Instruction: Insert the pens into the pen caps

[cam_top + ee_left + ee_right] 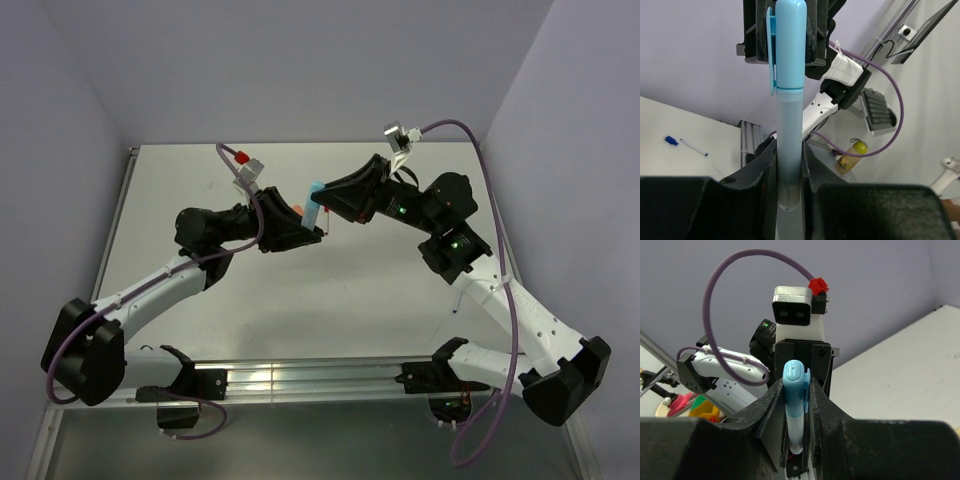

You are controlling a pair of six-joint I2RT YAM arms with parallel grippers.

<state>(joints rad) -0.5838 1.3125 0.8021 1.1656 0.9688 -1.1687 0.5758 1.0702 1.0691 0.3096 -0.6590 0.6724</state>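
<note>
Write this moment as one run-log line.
left jaws: shut on pen | right jaws: shut on blue cap | state: blue cap on pen

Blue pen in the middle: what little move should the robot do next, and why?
Probably open the left end effector, which holds the pale pen body, and back away. The cap looks fully seated on the pale pen body gripped by the left end effector.

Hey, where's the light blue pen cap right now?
In the top view it's above the table's middle, on the end of the pale pen: the right gripper clamps the light blue cap, the left gripper holds the pen body.
</note>
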